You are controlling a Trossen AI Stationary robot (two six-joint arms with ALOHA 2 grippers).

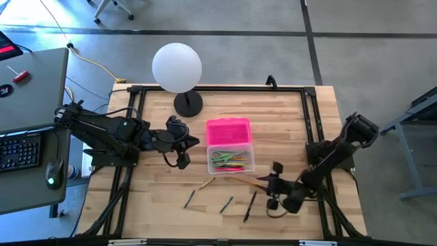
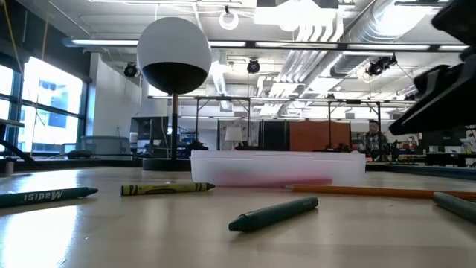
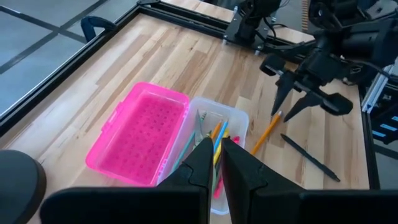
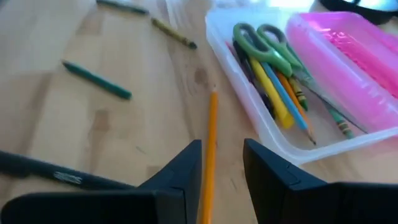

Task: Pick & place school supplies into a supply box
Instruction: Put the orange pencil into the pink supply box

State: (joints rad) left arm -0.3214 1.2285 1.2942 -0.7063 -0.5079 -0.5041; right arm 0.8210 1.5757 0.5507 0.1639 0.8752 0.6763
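Note:
The clear supply box (image 1: 231, 160) stands mid-table with its pink lid (image 1: 229, 131) laid open on its far side. In it lie green-handled scissors (image 4: 264, 40) and several pencils (image 4: 280, 93). An orange pencil (image 4: 210, 143) lies flat on the table just in front of the box, by its right corner. My right gripper (image 4: 222, 165) is open, tilted closer to level than straight down, with one finger on either side of this pencil; no touch shows. My left gripper (image 3: 216, 155) waits left of the box, open by a narrow gap and holding nothing. Crayons and a pen lie loose on the table nearer the front.
A yellow-green crayon (image 1: 207, 183), two dark green crayons (image 1: 189, 199) (image 1: 226, 203) and a black pen (image 1: 250, 205) lie on the near half of the table. A white globe lamp (image 1: 177, 67) stands at the far edge. A desk with a keyboard (image 1: 20, 150) is on the left.

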